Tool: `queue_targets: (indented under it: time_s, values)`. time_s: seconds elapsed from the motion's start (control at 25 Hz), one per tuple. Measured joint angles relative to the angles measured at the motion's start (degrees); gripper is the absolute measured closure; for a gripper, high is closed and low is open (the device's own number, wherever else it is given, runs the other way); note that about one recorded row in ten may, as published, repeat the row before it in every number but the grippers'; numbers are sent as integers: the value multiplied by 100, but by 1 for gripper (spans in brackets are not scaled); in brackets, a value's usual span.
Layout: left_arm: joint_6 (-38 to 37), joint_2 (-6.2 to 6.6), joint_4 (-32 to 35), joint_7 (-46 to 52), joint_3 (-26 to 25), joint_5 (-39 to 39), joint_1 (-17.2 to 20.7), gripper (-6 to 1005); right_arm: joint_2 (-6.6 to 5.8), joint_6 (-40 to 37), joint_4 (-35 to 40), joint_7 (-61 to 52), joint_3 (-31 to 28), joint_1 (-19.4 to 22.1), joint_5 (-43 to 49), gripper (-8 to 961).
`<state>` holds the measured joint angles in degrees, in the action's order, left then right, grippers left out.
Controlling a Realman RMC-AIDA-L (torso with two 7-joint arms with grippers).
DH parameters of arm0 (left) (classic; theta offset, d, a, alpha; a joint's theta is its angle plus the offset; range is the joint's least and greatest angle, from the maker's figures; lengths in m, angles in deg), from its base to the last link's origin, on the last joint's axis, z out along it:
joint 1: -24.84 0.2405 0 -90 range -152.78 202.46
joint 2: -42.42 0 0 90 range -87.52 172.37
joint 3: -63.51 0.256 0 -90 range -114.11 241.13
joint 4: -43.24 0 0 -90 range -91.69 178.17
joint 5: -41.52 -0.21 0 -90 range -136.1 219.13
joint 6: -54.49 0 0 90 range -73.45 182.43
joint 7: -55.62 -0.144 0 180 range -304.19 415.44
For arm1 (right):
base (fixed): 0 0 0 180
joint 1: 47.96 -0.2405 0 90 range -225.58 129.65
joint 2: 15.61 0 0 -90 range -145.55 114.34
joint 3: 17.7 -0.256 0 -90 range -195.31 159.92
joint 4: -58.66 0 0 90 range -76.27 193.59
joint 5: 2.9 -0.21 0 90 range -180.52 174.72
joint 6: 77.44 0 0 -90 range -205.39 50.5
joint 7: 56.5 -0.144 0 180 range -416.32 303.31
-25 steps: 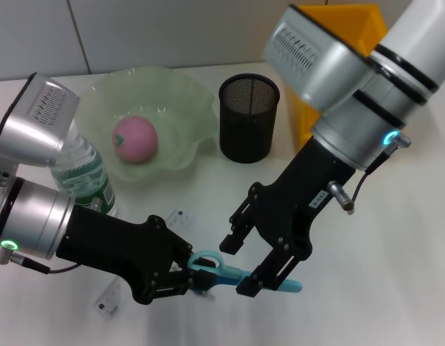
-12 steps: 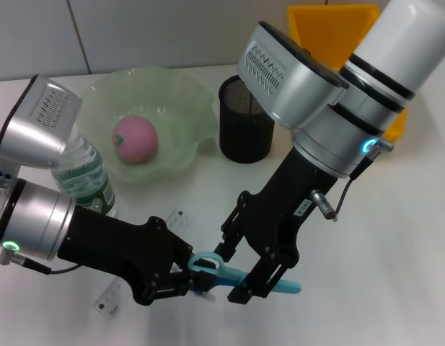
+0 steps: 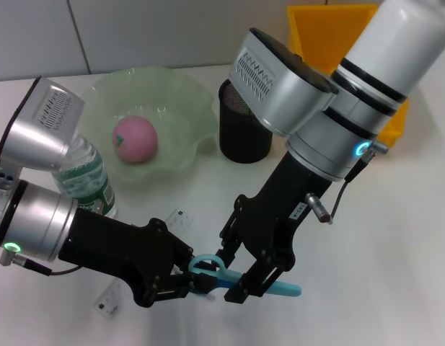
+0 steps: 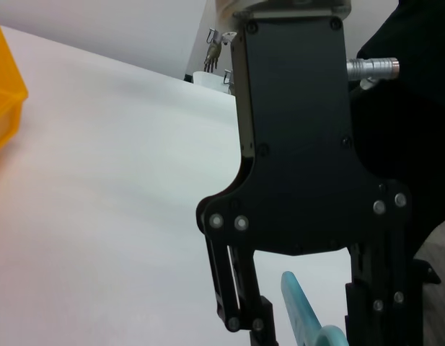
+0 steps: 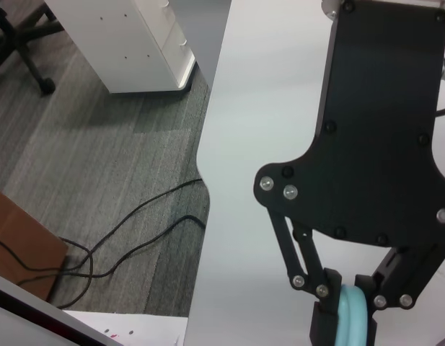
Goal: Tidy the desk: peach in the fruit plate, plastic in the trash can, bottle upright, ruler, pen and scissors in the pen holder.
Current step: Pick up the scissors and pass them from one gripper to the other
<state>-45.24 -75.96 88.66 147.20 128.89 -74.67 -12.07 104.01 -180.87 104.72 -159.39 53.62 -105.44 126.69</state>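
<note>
Gripping smooth light-blue scissors (image 3: pixel 229 277): left gripper (image 3: pixel 184 278), matte black jaws.

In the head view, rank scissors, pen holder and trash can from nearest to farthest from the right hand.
From the right hand:
1. Scissors, between its fingers near the desk's front.
2. Pen holder, farther back, mid-desk.
3. Trash can, at the back right corner.

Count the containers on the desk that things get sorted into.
3: the fruit plate at the back left holding the peach, the pen holder beside it, and the trash can at the back right, partly hidden by the right arm.
</note>
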Motion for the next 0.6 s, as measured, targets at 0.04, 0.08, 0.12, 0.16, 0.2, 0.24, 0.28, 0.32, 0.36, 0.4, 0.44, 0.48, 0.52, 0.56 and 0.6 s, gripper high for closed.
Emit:
queue_targets:
  time_s: [0.04, 0.08, 0.12, 0.16, 0.2, 0.24, 0.28, 0.32, 0.36, 0.4, 0.44, 0.48, 0.52, 0.56, 0.6]
  values:
    - [6, 0, -4, 0, 0, 0, 0, 816, 2, 6, -3, -1, 17, 0, -2, 412]
    - [10, 0, -7, 0, 1, 0, 0, 815, 3, 9, -3, -1, 21, -1, -4, 416]
    - [17, 0, -14, 0, 1, 0, 0, 814, 3, 12, -3, -1, 24, -1, -6, 419]
    - [24, 0, -23, 0, 1, 0, 0, 813, 3, 16, -3, -2, 26, -1, -6, 423]
    - [33, 0, -32, -1, 1, 0, 0, 812, 6, 24, -4, -2, 29, -1, -8, 426]
    - [41, 0, -45, -2, 1, 0, 0, 811, 9, 40, -6, -2, 41, -1, -18, 430]
    - [51, 0, -58, -4, 1, 0, 0, 811, 12, 56, -8, -3, 74, -1, -47, 434]
    - [54, 0, -69, -6, 1, 0, 0, 810, 13, 80, -9, -4, 113, 3, -82, 437]
    - [49, 0, -73, -7, 2, -3, -1, 809, 11, 111, -9, -7, 174, 10, -127, 459]
    - [49, 0, -75, -8, 2, -3, -1, 808, 7, 170, -18, -15, 320, 24, -202, 480]
    - [53, 0, -80, -8, 2, -3, -1, 807, 7, 170, -18, -15, 320, 24, -202, 502]
    - [66, 0, -83, -8, 2, -2, -3, 806, 8, 208, -42, -24, 372, 24, -217, 523]
    - [69, 0, -85, -8, 2, -2, -3, 805, 8, 244, -73, -30, 415, 16, -220, 545]
    - [70, 0, -86, -11, 2, -2, -3, 805, 8, 282, -115, -34, 460, 4, -221, 567]
    - [70, 0, -86, -13, 1, -2, -4, 804, 8, 293, -141, -37, 479, -6, -221, 588]
